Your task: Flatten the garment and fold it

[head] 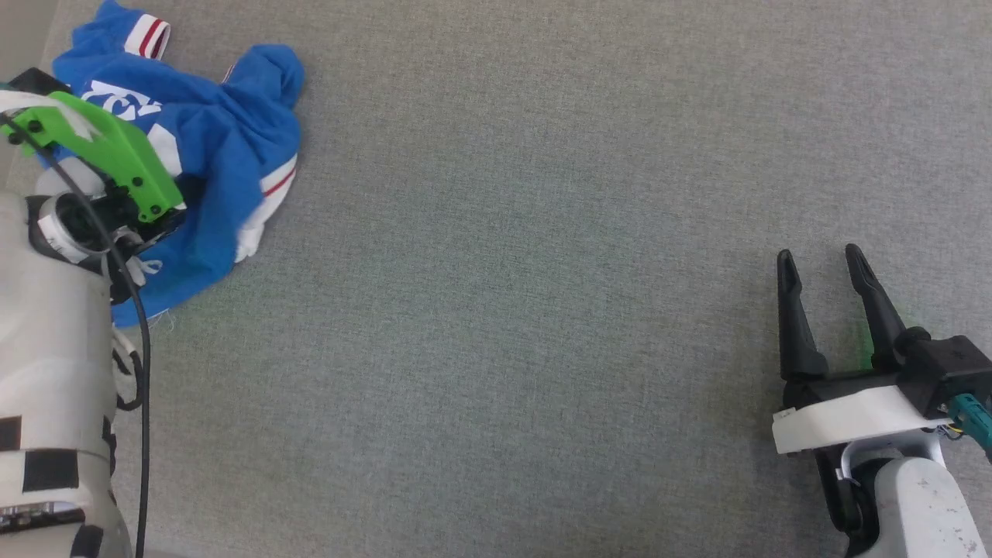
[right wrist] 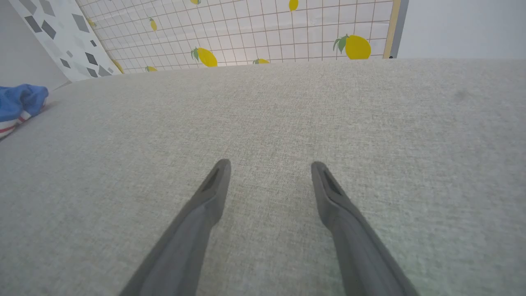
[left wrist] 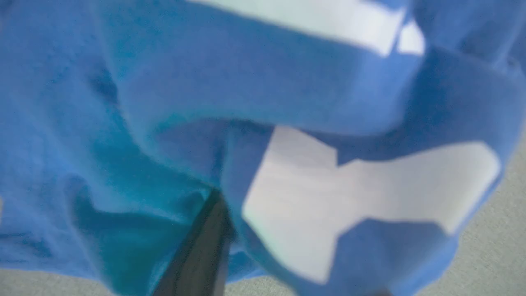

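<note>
status: the garment (head: 225,147), a bright blue jersey t-shirt with white sleeves and red-and-white striped trim, lies crumpled in a heap at the far-left corner of the grey woven fabric surface (head: 542,310). not flat, not folded. one striped cuff sticks up at the heap's far end, white lettering shows on a fold, and a white sleeve edge with a red stripe faces the surface's middle.

left gripper (head: 151,229) is down at the surface's left edge, buried in the near side of the heap under its lime-green plastic wrist bracket (head: 116,151). a thin black cable (head: 143,349) runs back along the pale forearm. on the left wrist cam i see blue cloth (left wrist: 164,82) with big white print blocks draped close over the lens, blurred, and one dark finger (left wrist: 201,246) running into a crease. the other finger is hidden by cloth, so i can't tell whether that claw is pinched on the shirt or loose in it.

right gripper (head: 820,257) hovers over the surface's near-right part, well apart from the shirt, fingers spread wide with nothing between them. its own cam shows the same: both tips (right wrist: 271,165) parted over bare grey weave, the shirt (right wrist: 20,100) a small blue lump at the surface's left edge. beyond the surface's far edge stands a white grid-pattern backdrop with yellow lemons (right wrist: 246,33).
</note>
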